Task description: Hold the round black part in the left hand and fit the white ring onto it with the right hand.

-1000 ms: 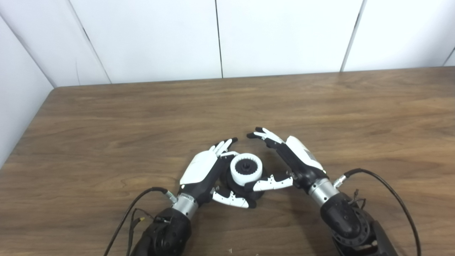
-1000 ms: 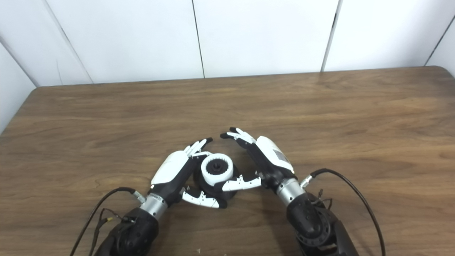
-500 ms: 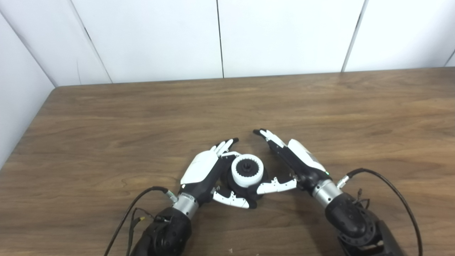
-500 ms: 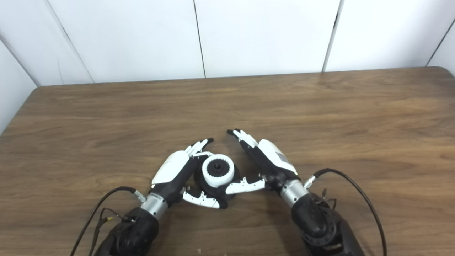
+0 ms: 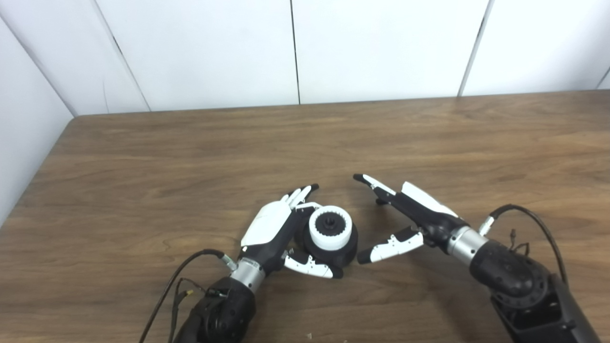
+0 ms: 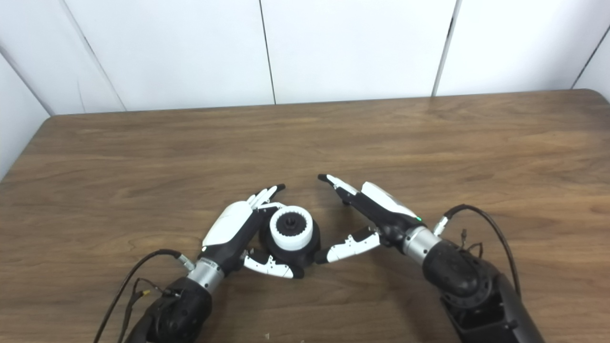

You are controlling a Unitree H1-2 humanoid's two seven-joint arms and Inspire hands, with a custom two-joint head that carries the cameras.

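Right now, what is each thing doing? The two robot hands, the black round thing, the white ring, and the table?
Left hand: wrapped around the round black part, holding it.
Right hand: open, fingers apart, holding nothing, apart from the parts.
Round black part: upright on the table, in the left hand.
White ring: sitting on top of the black part.
Table: brown wood, carrying everything.

L hand (image 5: pixel 274 228) cups black part (image 5: pixel 333 250), white ring (image 5: pixel 330 227) seated on top. R hand (image 5: pixel 412 214) open, just beside, not touching.
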